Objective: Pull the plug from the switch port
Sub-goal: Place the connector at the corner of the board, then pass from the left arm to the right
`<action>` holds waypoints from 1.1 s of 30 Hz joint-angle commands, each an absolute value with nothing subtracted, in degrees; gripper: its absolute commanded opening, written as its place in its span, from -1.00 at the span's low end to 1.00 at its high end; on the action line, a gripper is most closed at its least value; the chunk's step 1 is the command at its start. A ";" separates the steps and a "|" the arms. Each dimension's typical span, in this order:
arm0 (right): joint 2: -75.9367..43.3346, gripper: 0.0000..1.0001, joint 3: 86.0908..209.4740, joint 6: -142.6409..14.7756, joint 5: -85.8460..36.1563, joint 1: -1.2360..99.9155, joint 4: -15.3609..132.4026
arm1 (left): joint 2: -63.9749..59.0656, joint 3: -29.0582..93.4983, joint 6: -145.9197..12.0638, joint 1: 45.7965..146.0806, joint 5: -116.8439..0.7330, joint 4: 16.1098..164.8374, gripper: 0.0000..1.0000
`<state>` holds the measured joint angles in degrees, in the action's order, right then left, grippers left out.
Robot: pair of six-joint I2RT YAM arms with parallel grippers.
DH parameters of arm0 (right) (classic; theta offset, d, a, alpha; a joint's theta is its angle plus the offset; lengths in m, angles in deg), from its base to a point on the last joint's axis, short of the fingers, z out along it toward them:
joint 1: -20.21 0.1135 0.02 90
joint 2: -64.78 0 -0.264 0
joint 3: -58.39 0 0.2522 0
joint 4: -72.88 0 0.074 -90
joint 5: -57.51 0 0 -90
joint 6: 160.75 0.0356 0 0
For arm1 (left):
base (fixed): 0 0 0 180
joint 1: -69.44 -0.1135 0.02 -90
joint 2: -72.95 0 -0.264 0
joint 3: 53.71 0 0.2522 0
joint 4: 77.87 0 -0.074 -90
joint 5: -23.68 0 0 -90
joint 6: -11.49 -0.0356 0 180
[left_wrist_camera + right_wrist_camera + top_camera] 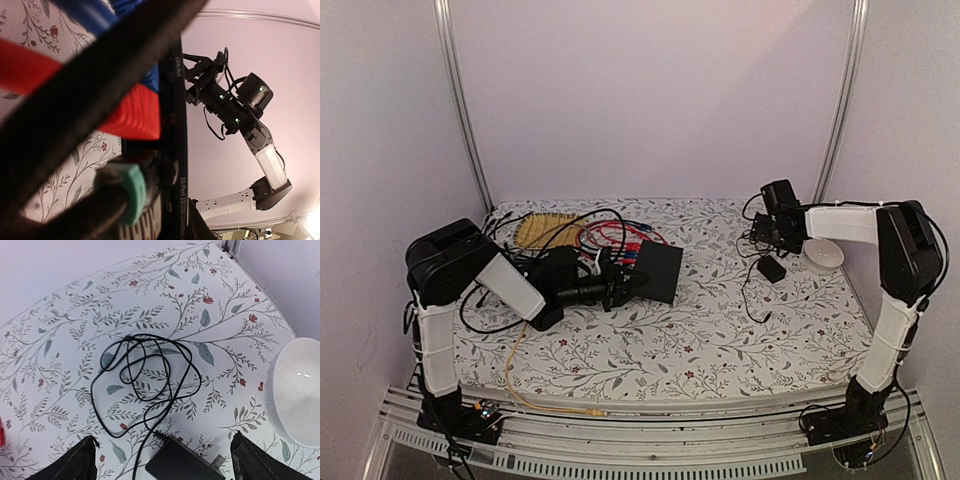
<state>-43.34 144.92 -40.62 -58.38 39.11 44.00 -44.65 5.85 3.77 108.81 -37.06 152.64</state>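
Observation:
The flat black switch (662,270) lies near the centre, with red, blue and green cables running into its left edge. In the left wrist view that edge (179,125) is very close, with a blue plug (150,80), a red plug (137,115) and a green plug (131,192) seated in its ports. My left gripper (625,283) is at this edge. Its blurred dark fingers (85,220) stand close around the green plug, and the gripper (150,210) looks shut on it. My right gripper (767,235) hangs open and empty over a black power adapter (182,465).
A tangle of red and black cables (610,235) and a yellow woven mat (545,230) lie behind the switch. A yellow cable (520,385) trails to the near edge. The adapter's thin black cord (145,375) is coiled beside a white bowl (295,390), which also shows from above (823,255).

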 commanded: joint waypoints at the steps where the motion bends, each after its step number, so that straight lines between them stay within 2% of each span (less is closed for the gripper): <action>1: -36.01 0.81 144.86 -40.97 -54.81 40.26 44.88 | -40.30 6.79 1.21 108.99 -37.66 159.85 -1.00; 13: -23.21 0.79 148.62 -28.75 -31.16 47.67 41.77 | -43.39 10.94 1.65 108.84 -36.79 158.87 -1.00; 23: -28.32 0.86 163.33 -17.40 -24.62 47.92 33.30 | -47.96 17.99 1.65 108.12 -34.32 154.18 -1.00; 28: -33.80 0.85 168.86 -13.80 -14.66 45.72 33.19 | -48.38 20.47 1.64 108.20 -34.30 150.84 -1.00; 33: -35.43 0.85 171.37 -13.60 -11.90 45.34 34.21 | -47.32 20.03 1.32 108.24 -35.26 149.56 -1.00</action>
